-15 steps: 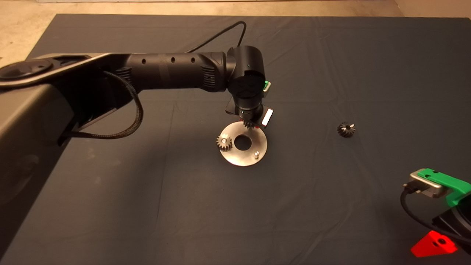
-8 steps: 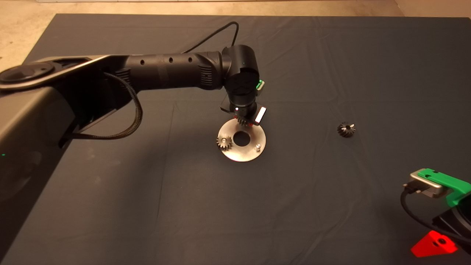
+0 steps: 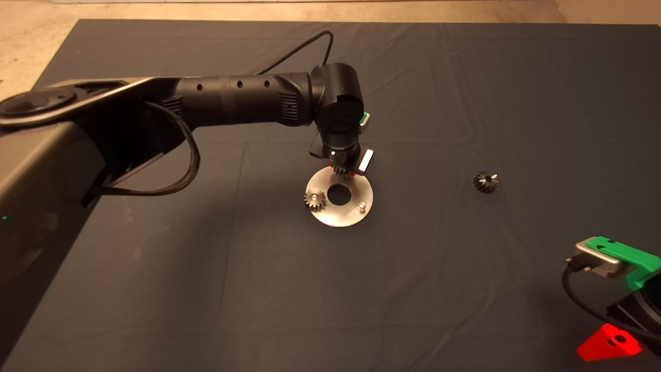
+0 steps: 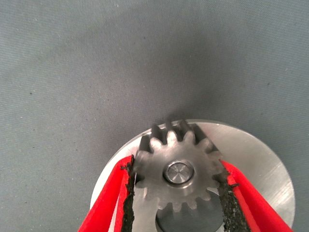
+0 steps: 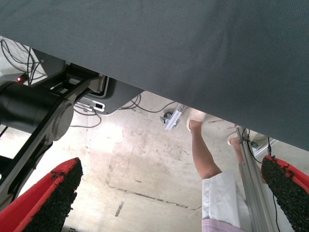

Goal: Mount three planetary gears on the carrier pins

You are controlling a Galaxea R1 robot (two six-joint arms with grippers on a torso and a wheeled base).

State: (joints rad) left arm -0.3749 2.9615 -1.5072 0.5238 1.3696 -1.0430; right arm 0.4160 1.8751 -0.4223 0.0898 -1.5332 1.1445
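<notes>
The round metal disc [image 3: 330,214] lies mid-mat with its carrier pins. One planetary gear [image 3: 314,199] sits on the disc's left pin. The near right pin [image 3: 363,206] is bare. My left gripper [image 3: 343,170] is at the disc's far edge, opening around a second gear [image 4: 176,169]. In the left wrist view that gear's hole is around the pin top [image 4: 177,173], and both pads [image 4: 128,200] touch its teeth above the disc [image 4: 263,162]. A third gear [image 3: 486,182] lies on the mat to the right. My right gripper [image 3: 614,305] is parked at the lower right, open and empty [image 5: 169,193].
The left arm [image 3: 232,101] reaches in from the left over the mat's far half. The right wrist view looks past the mat's edge [image 5: 193,63] at the floor, a person's legs [image 5: 207,164] and a robot base [image 5: 34,111].
A second ago my left gripper shifted slightly left and away with the gear, and the disc shifted a little with it. My left gripper has opened slightly in the last half second.
</notes>
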